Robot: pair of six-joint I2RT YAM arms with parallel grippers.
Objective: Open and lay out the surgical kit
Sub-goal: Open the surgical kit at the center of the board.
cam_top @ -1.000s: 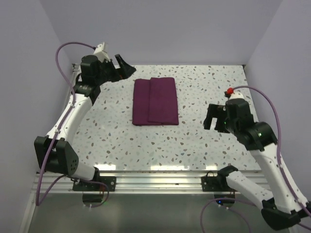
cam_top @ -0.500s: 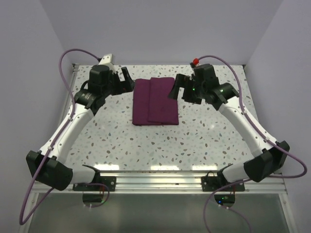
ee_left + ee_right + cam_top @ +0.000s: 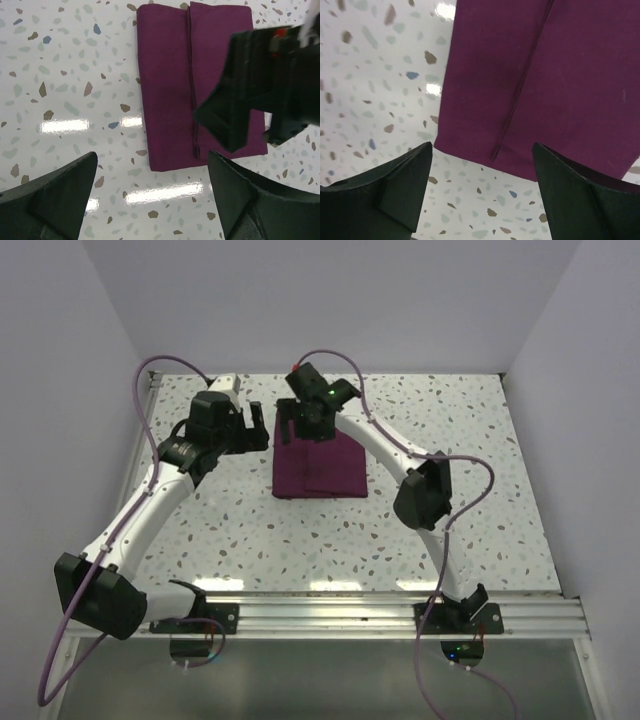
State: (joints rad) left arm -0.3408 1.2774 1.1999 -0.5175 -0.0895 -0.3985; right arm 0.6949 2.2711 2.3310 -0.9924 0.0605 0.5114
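Hovering over the far left part of the surgical kit point(image 3: 330, 475) with the right gripper point(image 3: 300, 432), jaws spread wide and holding nothing. Lies folded shut as a flat maroon rectangle on the far middle of the speckled table point(image 3: 450, 510), with one flap edge point(image 3: 516, 95) running near to far down its middle. Shows no tray or instruments, presumably wrapped inside.

Looks lined up on that seam on purpose: from the right wrist, runs down between the two parted fingers of the right gripper point(image 3: 481, 150), the likeliest place to pinch a loose layer and peel it aside. Cannot tell the height above the cloth.

Holds the left gripper point(image 3: 256, 426) just left of the kit's far left corner, apart from the cloth, likewise wide open and empty point(image 3: 151, 165). Probably set there to take the opposite flap or to pin the wrap flat while the other arm pulls. Leaves every fold not yet undone.
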